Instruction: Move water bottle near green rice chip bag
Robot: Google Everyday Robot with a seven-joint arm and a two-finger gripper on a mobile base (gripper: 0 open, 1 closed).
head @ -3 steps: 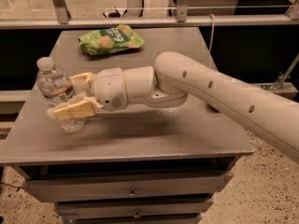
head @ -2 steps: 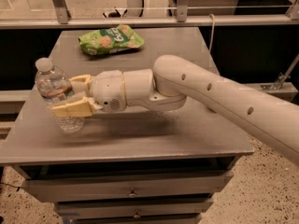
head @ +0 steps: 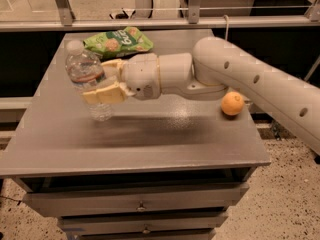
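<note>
Clear plastic bottle [head: 82,68], held tilted over the table [head: 150,134] just beside the bag [head: 117,40] by the gripper's [head: 95,80] fingers [head: 105,94] clamped round its middle, could topple if released askew.

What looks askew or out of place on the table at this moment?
Only the water bottle: it leans, cap toward the image's left, clamped in the jaws of the gripper over the left half of the table. The green rice chip bag lies flat; nothing is spilled.

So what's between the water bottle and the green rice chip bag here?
In the camera view, the gripper is clamped on the water bottle; only its far finger lies between the bottle and the green rice chip bag.
</note>
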